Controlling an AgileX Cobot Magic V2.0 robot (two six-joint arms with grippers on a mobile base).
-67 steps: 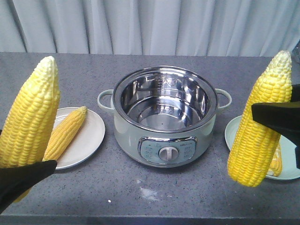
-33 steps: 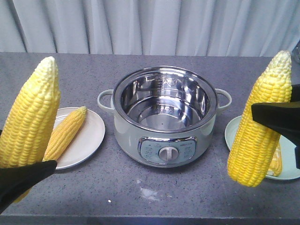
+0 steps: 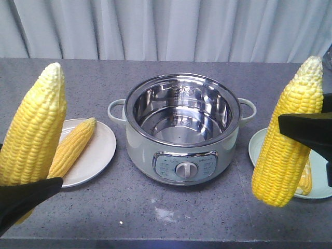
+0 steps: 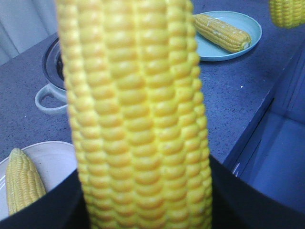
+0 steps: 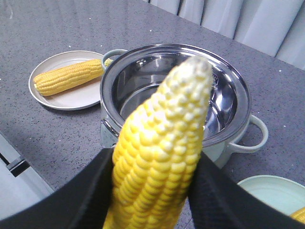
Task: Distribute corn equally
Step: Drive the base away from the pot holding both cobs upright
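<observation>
My left gripper (image 4: 143, 191) is shut on a corn cob (image 3: 33, 129) held upright above the table's front left, its black fingers (image 3: 23, 199) on either side of it. My right gripper (image 5: 152, 176) is shut on a second corn cob (image 3: 288, 135), upright at the front right. A third cob (image 3: 72, 148) lies on the white plate (image 3: 101, 150) on the left. Another cob (image 4: 221, 32) lies on the pale green plate (image 4: 252, 24) on the right, mostly hidden behind the held cob in the front view.
An electric cooking pot (image 3: 181, 129) with an empty steel bowl and side handles stands in the middle, between the two plates. The grey table's front edge (image 3: 166, 241) runs just below the grippers. A curtain hangs behind the table.
</observation>
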